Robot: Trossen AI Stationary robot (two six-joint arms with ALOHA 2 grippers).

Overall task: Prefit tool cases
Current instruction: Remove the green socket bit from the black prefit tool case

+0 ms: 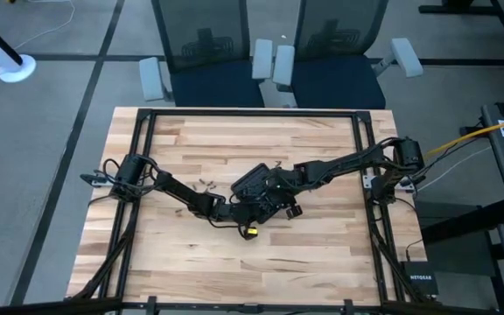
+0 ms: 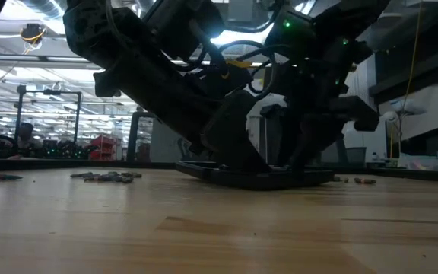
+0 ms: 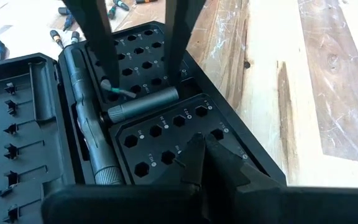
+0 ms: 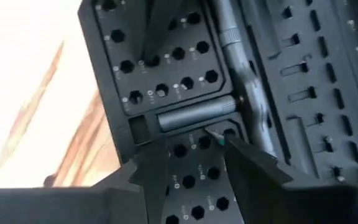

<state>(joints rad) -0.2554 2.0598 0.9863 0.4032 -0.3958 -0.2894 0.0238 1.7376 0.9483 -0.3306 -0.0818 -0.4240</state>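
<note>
Both our grippers — left gripper (image 3: 197, 163) shut and right gripper (image 4: 188, 160) parted, holding nothing — hover over the open tool case (image 1: 254, 185), mid-table.

Two office chairs (image 1: 201, 54) (image 1: 339, 52) with mesh backs stand on the grey floor (image 1: 51, 131) behind the wooden table (image 1: 234, 262). In the low view the room behind is large, with bright ceiling lights (image 2: 21, 30) and a red cabinet (image 2: 105, 144).
</note>
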